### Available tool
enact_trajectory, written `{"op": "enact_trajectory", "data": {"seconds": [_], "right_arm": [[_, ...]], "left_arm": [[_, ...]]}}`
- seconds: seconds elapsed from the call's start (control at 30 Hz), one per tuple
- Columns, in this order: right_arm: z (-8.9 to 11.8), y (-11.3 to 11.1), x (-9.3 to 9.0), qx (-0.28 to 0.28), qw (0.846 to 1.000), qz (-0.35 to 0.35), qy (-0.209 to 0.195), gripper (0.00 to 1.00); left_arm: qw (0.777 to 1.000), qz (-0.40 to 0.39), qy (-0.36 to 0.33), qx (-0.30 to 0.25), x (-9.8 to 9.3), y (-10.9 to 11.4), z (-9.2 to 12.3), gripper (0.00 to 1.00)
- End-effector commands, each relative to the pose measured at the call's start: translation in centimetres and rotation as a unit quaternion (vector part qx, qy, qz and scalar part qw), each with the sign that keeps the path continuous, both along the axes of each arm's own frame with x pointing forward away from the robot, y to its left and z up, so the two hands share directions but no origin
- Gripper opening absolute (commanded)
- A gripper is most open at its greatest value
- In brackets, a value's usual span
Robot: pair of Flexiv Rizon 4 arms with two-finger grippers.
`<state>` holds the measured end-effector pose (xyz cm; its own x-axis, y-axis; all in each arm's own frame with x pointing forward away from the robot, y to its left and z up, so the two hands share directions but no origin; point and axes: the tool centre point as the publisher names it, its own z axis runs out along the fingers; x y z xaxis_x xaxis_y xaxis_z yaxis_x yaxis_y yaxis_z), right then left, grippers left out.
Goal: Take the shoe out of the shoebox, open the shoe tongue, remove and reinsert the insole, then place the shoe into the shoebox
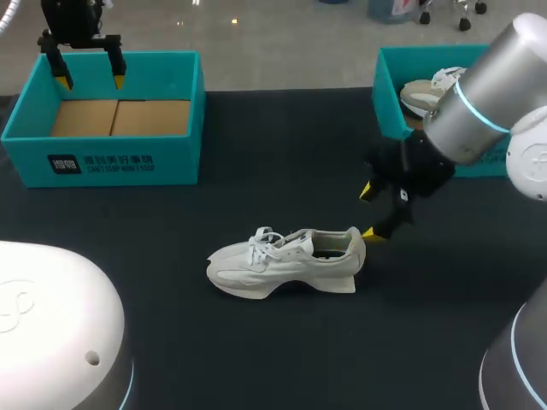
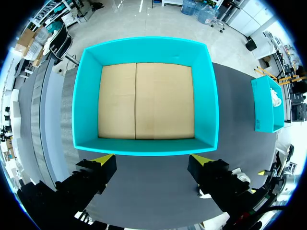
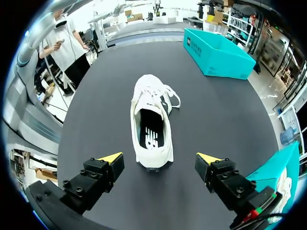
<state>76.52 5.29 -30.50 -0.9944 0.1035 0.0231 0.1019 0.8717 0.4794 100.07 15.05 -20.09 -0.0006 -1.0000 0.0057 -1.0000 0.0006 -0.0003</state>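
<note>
A white sneaker [image 1: 286, 262] stands upright on the black table, toe toward the left, laces loose. My right gripper [image 1: 370, 211] hangs open just behind its heel, touching nothing. In the right wrist view the sneaker [image 3: 151, 127] lies ahead of the right gripper [image 3: 161, 158], and a dark insole shows inside its mouth. My left gripper [image 1: 89, 75] is open above the back edge of the empty teal shoebox [image 1: 26, 111]. From the left wrist view the shoebox [image 2: 86, 86] shows a bare cardboard floor ahead of the left gripper [image 2: 152, 157].
A second teal box [image 1: 389, 94] at the back right holds another white shoe [image 1: 427, 92]. That box [image 2: 265, 103] also shows in the left wrist view, at the table's far side.
</note>
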Motion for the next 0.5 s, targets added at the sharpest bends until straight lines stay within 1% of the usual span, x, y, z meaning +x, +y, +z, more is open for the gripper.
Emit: {"op": "enact_trajectory", "data": {"seconds": [0.03, 0.07, 0.13, 0.23, 0.37, 0.5], "right_arm": [[-1.1, -1.1, -0.5, 0.031, 0.999, 0.0, -0.019, 1.0], [-1.4, -1.3, -0.5, 0.033, 0.999, -0.004, -0.029, 1.0], [-2.2, -1.5, -0.4, 0.054, 0.998, -0.009, -0.035, 1.0], [-3.5, -1.9, -0.3, 0.069, 0.996, -0.013, -0.047, 1.0], [-5.3, -2.3, 0.0, 0.104, 0.993, -0.035, -0.034, 1.0], [-6.5, -2.2, 0.3, 0.133, 0.99, -0.048, -0.025, 1.0]], "left_arm": [[1.0, 0.0, 0.0, 0.001, 0.0, 0.0, 0.0, 1.0], [1.0, 0.0, 0.0, 0.001, 0.0, 0.0, 0.0, 1.0], [1.0, 0.0, 0.0, 0.001, 0.0, 0.0, 0.0, 1.0], [1.0, 0.0, 0.0, 0.001, 0.0, 0.0, 0.0, 1.0], [1.0, 0.0, 0.0, 0.001, 0.0, 0.0, 0.0, 1.0], [1.0, 0.0, 0.0, 0.001, 0.0, 0.0, 0.0, 1.0]]}}
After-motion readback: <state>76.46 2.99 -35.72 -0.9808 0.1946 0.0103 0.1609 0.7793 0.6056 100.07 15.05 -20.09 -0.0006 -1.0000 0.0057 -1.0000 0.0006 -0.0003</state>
